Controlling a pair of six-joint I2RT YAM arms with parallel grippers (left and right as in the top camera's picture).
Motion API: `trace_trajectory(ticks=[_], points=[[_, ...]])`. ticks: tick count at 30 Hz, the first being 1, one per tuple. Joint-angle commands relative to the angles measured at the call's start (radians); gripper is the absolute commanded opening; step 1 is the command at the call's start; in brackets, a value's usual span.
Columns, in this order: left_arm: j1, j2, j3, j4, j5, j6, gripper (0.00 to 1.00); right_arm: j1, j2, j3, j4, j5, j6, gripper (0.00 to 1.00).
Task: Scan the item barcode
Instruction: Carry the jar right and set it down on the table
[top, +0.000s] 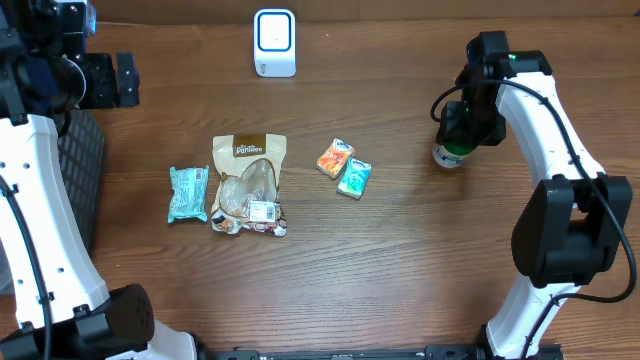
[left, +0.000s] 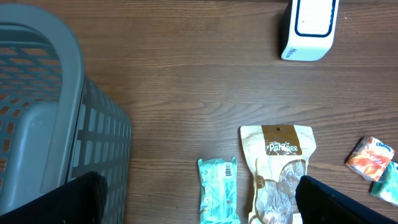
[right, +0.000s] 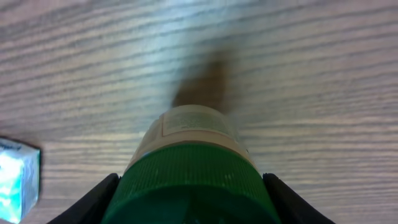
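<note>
Your right gripper (right: 193, 202) pinches the bottle (right: 196, 134) by its ribbed green cap, pale label below, at the table's (top: 400, 250) right side; your left gripper (top: 113, 80) hangs spread wide beside the basket (left: 62, 124).

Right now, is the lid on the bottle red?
No, the cap on the bottle is green.

My fingers (left: 339, 200) spread wide at the lower corners. Between them lies a teal packet (left: 219, 190) beside a tan pouch (left: 278, 168) — grey basket (left: 62, 124) left, white scanner (left: 309, 28) top right.
</note>
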Motion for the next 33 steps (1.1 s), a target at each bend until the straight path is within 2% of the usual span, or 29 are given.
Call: trace_trajectory(ticks=[1,15,24,33], points=[[0.002,-0.004,0.020,0.001,-0.003,0.019,1.00,-0.006,-0.003,-0.001,0.020,0.027,0.004,0.40],[0.003,-0.004,0.020,0.001,-0.003,0.019,1.00,-0.006,0.049,-0.001,0.024,0.029,0.004,0.41],[0.002,-0.004,0.020,0.001,-0.003,0.019,0.99,-0.008,0.084,-0.001,0.067,0.100,0.004,0.41],[0.002,-0.004,0.020,0.001,-0.003,0.019,0.99,-0.058,0.084,-0.001,0.078,0.094,0.031,0.41]])
